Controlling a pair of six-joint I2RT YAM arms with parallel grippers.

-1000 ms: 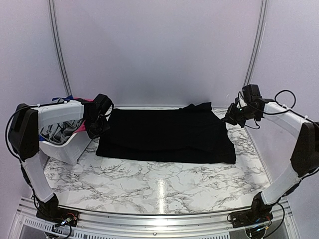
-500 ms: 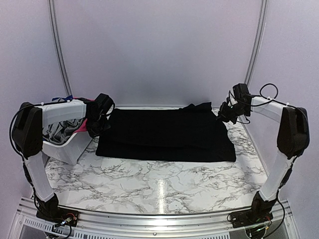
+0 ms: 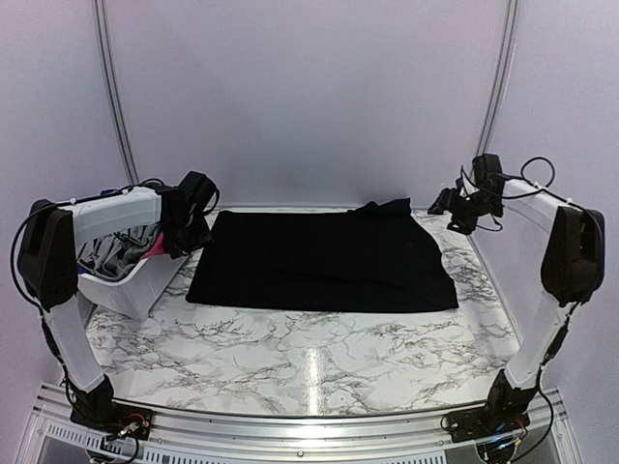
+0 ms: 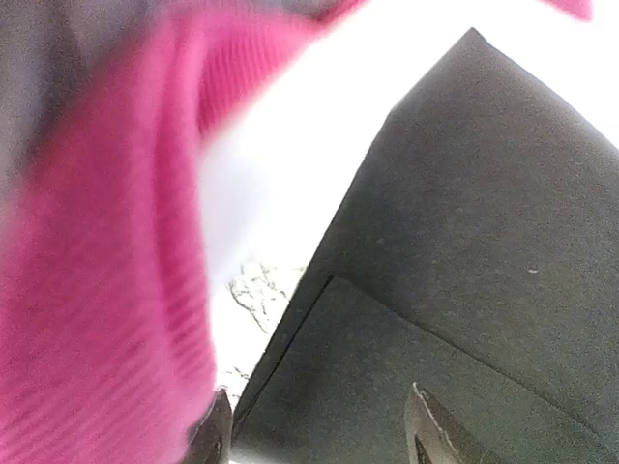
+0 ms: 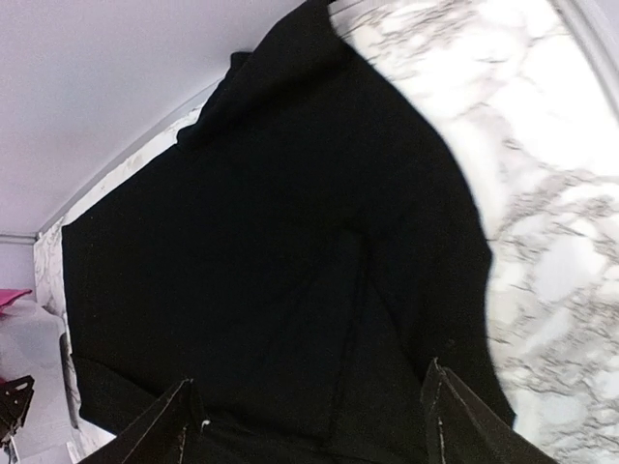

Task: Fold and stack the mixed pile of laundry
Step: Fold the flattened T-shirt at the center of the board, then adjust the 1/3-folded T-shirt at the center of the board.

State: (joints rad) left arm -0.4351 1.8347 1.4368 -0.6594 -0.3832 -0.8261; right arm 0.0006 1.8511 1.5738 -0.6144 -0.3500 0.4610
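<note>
A table (image 3: 309,358) with a white top veined in grey marble pattern carries everything. A black garment (image 3: 324,261) lies spread flat across its far half, a small bunched lump of cloth rising at its far right corner. A white basket (image 3: 121,290) sits at the table's left edge, just beside the garment's left side, and the near half shows bare marble.

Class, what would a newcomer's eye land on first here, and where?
A black garment lies spread across the far middle of the marble table. At the left, a white basket holds grey and hot-pink cloth. The left end effector and right end effector, both open, flank the garment.
</note>
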